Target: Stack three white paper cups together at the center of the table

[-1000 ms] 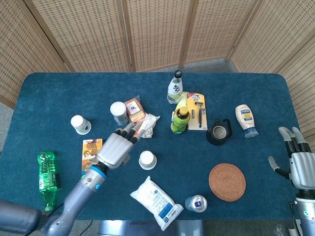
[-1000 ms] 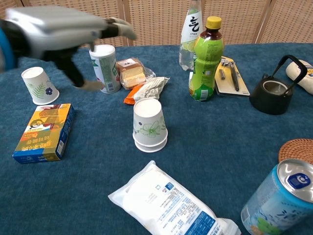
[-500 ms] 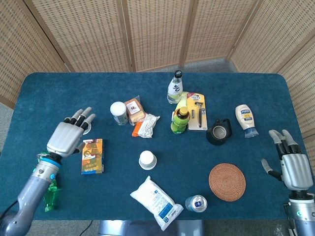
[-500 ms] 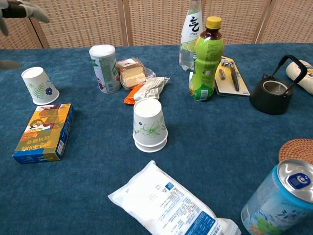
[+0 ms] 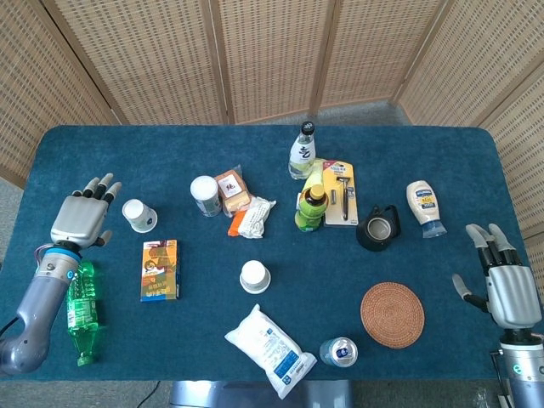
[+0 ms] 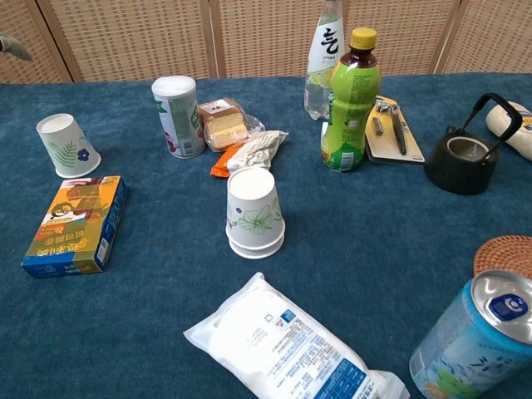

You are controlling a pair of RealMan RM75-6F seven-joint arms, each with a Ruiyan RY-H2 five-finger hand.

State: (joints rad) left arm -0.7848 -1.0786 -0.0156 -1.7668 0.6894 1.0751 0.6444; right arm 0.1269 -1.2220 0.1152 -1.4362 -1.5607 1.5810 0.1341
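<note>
Two white paper cups are nested upside down as a stack [image 5: 254, 275] [image 6: 253, 214] near the table's middle. A third white paper cup [image 5: 139, 215] [image 6: 66, 145] with a leaf print stands upside down at the left. My left hand [image 5: 81, 219] hovers just left of that cup, fingers spread and holding nothing; only a fingertip [image 6: 14, 47] shows at the chest view's left edge. My right hand [image 5: 507, 287] is at the table's right edge, open and empty.
A printed box [image 5: 159, 269] lies between the lone cup and the stack. A green bottle [image 5: 80, 310] lies under my left forearm. A can [image 5: 206, 195], snacks [image 5: 231, 190], green drink bottle [image 5: 311, 207], kettle [image 5: 378, 228], white pouch [image 5: 270, 348], soda can [image 5: 338, 352] and coaster [image 5: 392, 314] surround the stack.
My left hand has swung away from the stack to the left and now hovers left of the lone cup. The right hand has barely shifted. No cup has moved.
</note>
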